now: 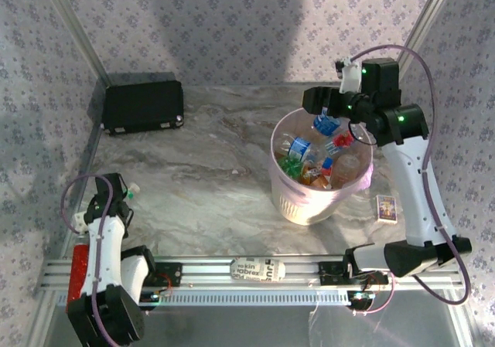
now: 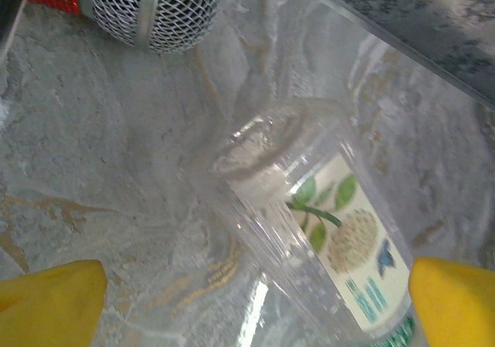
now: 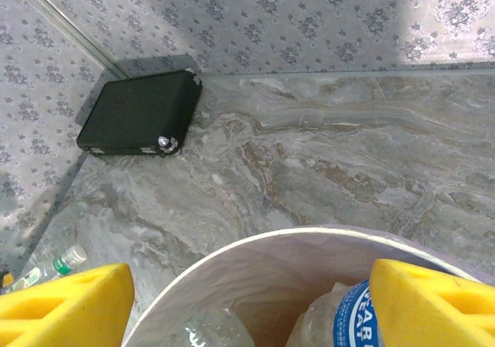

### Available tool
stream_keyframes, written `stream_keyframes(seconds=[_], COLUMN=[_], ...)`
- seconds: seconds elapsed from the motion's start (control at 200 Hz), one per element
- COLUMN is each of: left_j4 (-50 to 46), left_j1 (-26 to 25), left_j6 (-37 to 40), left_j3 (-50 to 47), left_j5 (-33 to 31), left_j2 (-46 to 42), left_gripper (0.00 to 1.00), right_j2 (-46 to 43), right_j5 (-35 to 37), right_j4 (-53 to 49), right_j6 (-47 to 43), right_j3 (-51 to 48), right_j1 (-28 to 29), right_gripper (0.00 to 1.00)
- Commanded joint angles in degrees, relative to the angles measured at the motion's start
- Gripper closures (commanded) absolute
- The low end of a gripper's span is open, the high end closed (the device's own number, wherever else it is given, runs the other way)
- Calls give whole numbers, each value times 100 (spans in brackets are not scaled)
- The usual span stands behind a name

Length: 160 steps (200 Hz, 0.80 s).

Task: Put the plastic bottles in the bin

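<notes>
**Bin**: pale pink and round, stood upright on the marbled table, right of centre.

**Plastic bottles**: piled inside the bin, with red and blue caps and one green bottle among them.

**Right gripper**: positioned above the bin's far rim, fingers spread wide, nothing grasped. A blue-labelled bottle was seen inside the bin, just beside one finger.

**Left gripper**: positioned low over the table at the near left, spread to its fullest. A clear bottle with a leaf label was laid on its side between the fingers. Contact could not be judged.

**Also recorded:**
- A microphone was near that bottle.
- A black case was at the far left corner.
- A small card was just right of the bin.
- A printed strip was on the front rail.
</notes>
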Motion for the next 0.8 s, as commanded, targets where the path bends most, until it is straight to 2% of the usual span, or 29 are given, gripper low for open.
stream_keyframes(seconds=[0.0,0.205,0.41,0.645,0.795], left_j4=[495,908,1118,1494,1465], left_j1=[123,255,432,670,690], left_j6=[-211,-1,171,277,404], left_j3=[0,115,8,-254,-215], left_j5=[-355,-454,-327,117,208], left_j2=[342,796,914,1119,913], left_gripper=[0,0,13,31,38], right_j2=[-120,-206,-222,-184,-69], right_j5=[92,174,158,170,97], right_j4=[-350,-417,-303,-185,-109], right_j6=[-114,-95,-69,-61,-16], right_j3=[215,148,32,-13,65], right_j1=[36,45,63,63,67], right_gripper=[19,19,19,19,19])
